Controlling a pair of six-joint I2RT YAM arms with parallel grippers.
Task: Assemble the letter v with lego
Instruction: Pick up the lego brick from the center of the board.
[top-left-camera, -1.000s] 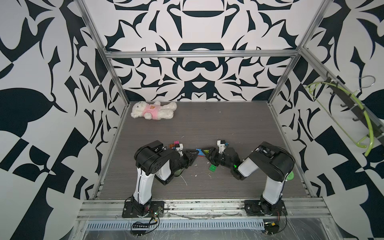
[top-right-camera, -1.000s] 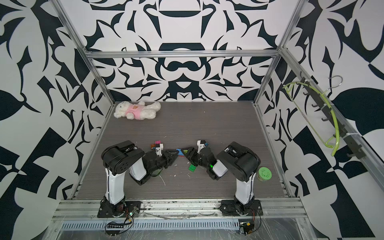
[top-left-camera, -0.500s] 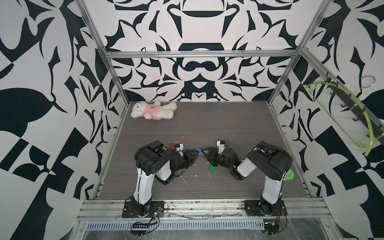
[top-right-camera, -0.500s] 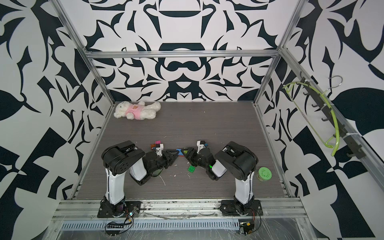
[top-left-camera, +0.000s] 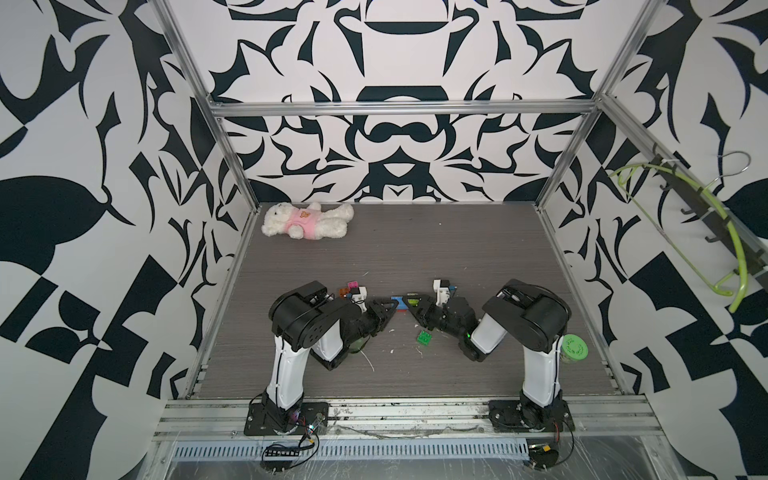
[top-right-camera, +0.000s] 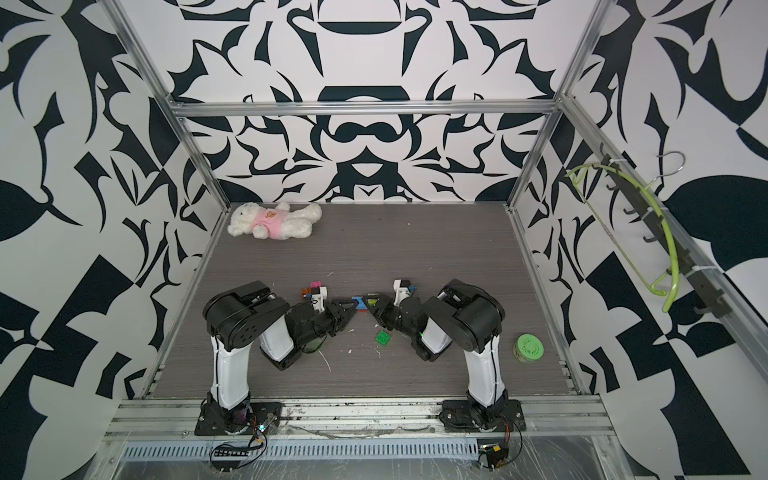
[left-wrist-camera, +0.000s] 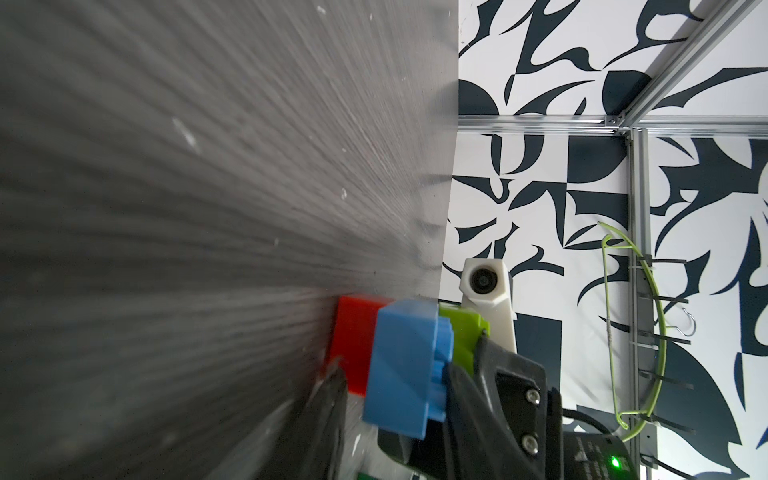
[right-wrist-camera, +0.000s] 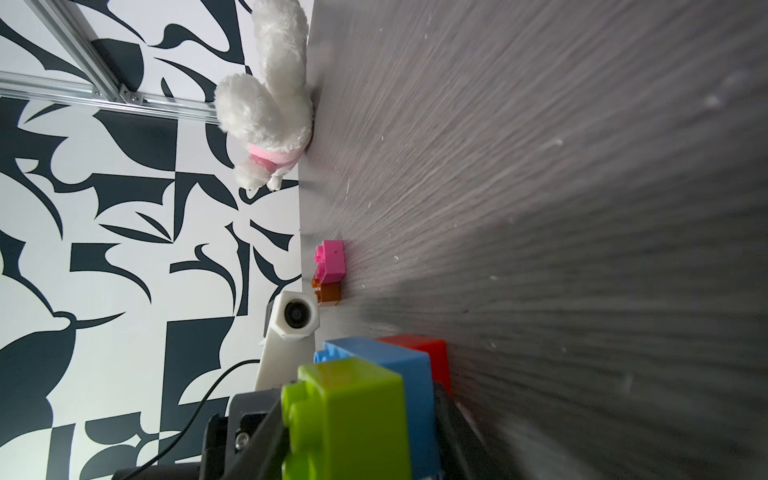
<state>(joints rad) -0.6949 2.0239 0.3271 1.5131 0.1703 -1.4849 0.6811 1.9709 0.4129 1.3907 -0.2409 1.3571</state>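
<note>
Blue brick (left-wrist-camera: 399, 365) with red brick (left-wrist-camera: 353, 332) under it at the middle of the table (top-left-camera: 415, 257), clenched in left jaws, right jaws clamped on lime-green brick (right-wrist-camera: 349, 419) atop its studs, pink brick (right-wrist-camera: 330, 262) touching orange brick (right-wrist-camera: 328, 293)

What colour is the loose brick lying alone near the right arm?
The loose brick is green, clearest in a top view.
</note>
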